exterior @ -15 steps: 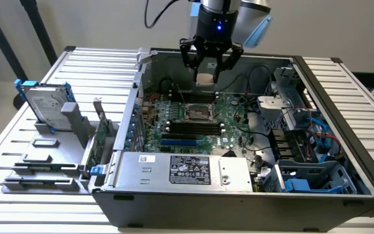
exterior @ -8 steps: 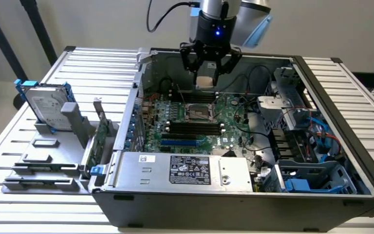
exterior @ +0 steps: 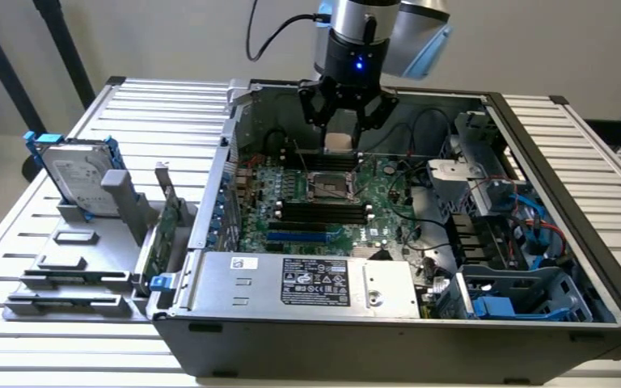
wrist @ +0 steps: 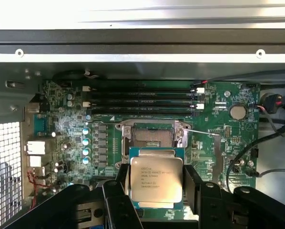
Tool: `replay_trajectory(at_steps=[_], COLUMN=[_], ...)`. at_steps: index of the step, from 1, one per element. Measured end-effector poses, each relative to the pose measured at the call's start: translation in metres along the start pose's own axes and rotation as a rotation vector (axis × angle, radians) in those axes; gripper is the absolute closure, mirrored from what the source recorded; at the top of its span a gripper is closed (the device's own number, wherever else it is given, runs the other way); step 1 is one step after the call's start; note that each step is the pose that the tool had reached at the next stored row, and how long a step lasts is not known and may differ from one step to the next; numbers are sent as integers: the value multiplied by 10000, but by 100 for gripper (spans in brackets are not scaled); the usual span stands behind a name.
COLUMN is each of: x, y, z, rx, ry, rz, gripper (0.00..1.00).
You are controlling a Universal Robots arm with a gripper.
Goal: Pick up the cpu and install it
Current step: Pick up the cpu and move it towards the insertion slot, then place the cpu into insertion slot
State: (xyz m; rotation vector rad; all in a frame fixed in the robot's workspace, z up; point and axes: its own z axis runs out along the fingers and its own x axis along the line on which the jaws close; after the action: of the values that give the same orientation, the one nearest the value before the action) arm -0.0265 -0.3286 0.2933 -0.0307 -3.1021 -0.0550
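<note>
Item 1: small square silver-grey metal-topped cpu [wrist: 156,181] [exterior: 338,144], lying flat, lid facing upward, no long axis. Black 2-finger gripper [wrist: 156,193] [exterior: 339,137] is clamping its opposite edges near the open motherboard socket [wrist: 153,136] [exterior: 330,185].

Upright arm [exterior: 367,24]; claw [exterior: 340,137] pointing down, clamped on cpu [wrist: 156,183].

1 cpu [wrist: 156,180], 1 hard drive [exterior: 73,174], 1 socket [wrist: 152,136].

Look: I see the cpu [wrist: 156,180] as a small square chip, with a dull silver-grey lid, dark printed lines and a green rim.
Pose: printed face towards my wrist camera, raised off the motherboard [wrist: 218,143].
Hold: clamped between the pincer's [wrist: 156,191] black fingers.
Place: inside the case, just beyond the open socket [wrist: 154,136], far side.
</note>
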Motion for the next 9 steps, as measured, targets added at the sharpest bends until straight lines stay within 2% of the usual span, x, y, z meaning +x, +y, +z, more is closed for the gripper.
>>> replay_trajectory(at_steps=[9], x=[0], y=[0], z=[1], rx=[2], ry=[9], rz=[0], gripper=[45])
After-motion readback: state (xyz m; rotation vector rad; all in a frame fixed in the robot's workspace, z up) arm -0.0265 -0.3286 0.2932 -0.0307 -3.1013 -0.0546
